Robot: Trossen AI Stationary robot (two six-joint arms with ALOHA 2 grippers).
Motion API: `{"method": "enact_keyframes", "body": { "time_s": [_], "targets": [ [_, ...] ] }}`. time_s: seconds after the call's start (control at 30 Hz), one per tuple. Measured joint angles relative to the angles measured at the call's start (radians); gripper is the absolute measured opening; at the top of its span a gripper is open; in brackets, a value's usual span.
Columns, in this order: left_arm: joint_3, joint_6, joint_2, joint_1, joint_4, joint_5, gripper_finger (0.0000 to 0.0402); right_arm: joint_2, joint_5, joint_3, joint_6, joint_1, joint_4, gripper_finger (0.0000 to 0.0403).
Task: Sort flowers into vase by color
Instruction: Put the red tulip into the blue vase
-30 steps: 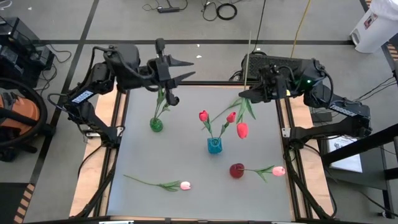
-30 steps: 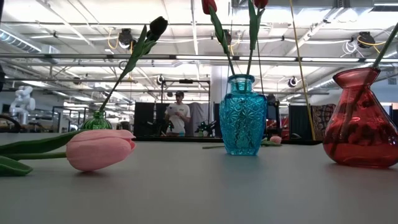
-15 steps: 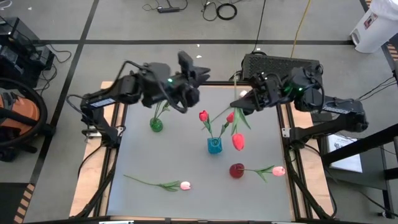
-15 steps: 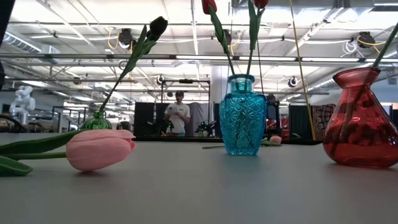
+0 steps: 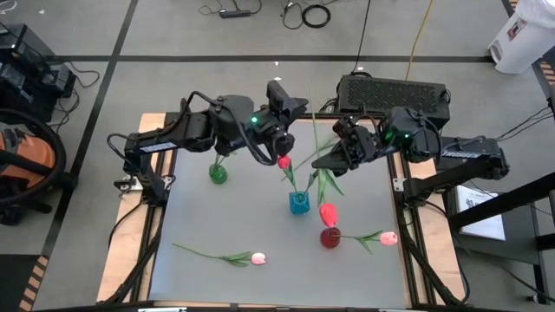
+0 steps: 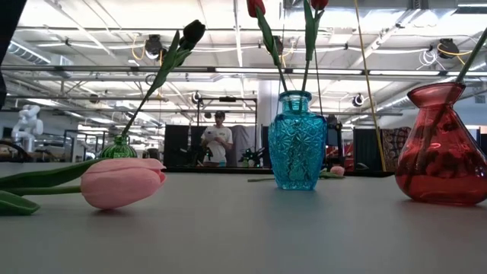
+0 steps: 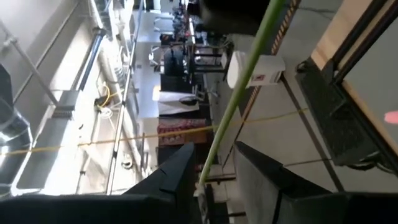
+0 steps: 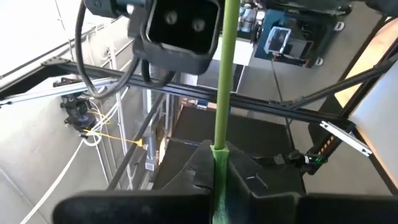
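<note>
My right pincer point(image 5: 345, 154) pinches the green stem of a red tulip point(image 5: 328, 214), its head hanging above the red vase point(image 5: 330, 237) near the worktop's front edge. My left pincer point(image 5: 290, 102), near the back edge, is partly open and grips nothing.
</note>
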Motion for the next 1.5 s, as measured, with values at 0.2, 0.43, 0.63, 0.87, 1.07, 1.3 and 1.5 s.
{"method": "enact_keyframes", "body": {
  "time_s": [0.2,0.43,0.63,0.87,1.07,1.3,1.5],
  "targets": [
    [0.0,0.0,0.0,-0.04,0.007,0.02,0.0116,0.0,0.002,0.0,0.022,0.004,0.007,0.0004],
    [0.0,-0.008,0.0,-0.095,0.007,0.061,0.0116,0.0,0.002,0.0,0.058,0.004,0.05,0.0004],
    [0.0,-0.008,0.0,-0.118,0.015,0.061,0.0116,-0.001,0.002,0.0,0.079,0.014,0.08,0.0004],
    [0.0,-0.009,0.0,-0.119,0.052,0.081,0.0116,0.011,0.031,0.0,0.086,0.057,0.079,0.0004],
    [-0.011,-0.058,0.0,-0.119,0.059,0.09,0.0116,0.025,0.071,0.0,0.098,0.082,0.091,0.0004],
    [-0.038,-0.088,0.0,-0.118,0.058,0.092,0.0116,0.037,0.081,0.0,0.116,0.092,0.099,0.0004],
    [-0.048,-0.087,0.0,-0.124,0.056,0.079,0.0116,0.04,0.078,0.0,0.118,0.097,0.105,0.0004]
  ]
}}
